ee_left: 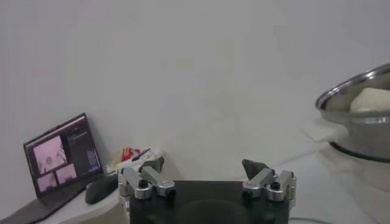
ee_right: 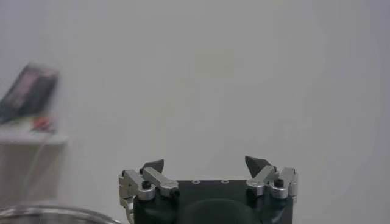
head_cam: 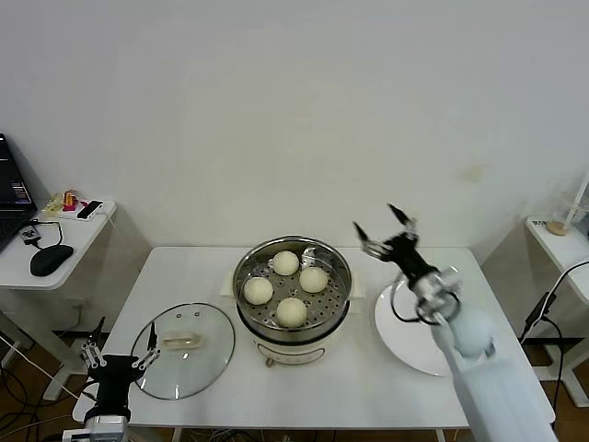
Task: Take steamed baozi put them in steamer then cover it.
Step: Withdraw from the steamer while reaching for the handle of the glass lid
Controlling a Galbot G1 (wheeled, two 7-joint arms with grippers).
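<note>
Four smooth cream-white baozi (head_cam: 286,287) are seen on the perforated tray of the shiny steel steamer (head_cam: 341,276), mid-table. The round glass cover (head_cam: 183,350) lies flat to its left, its beige bar handle set crosswise. The left gripper (head_cam: 121,346) and right gripper (head_cam: 379,226) are spread wide, empty.

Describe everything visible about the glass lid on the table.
The cover is a round, clear glass lid with a metal rim and a flat beige bar handle at its centre. It lies flat on the white table, handle up, to the robot's left of the steamer and apart from it. The open left gripper is at the lid's outer edge; it is well above the table, not touching the lid.
</note>
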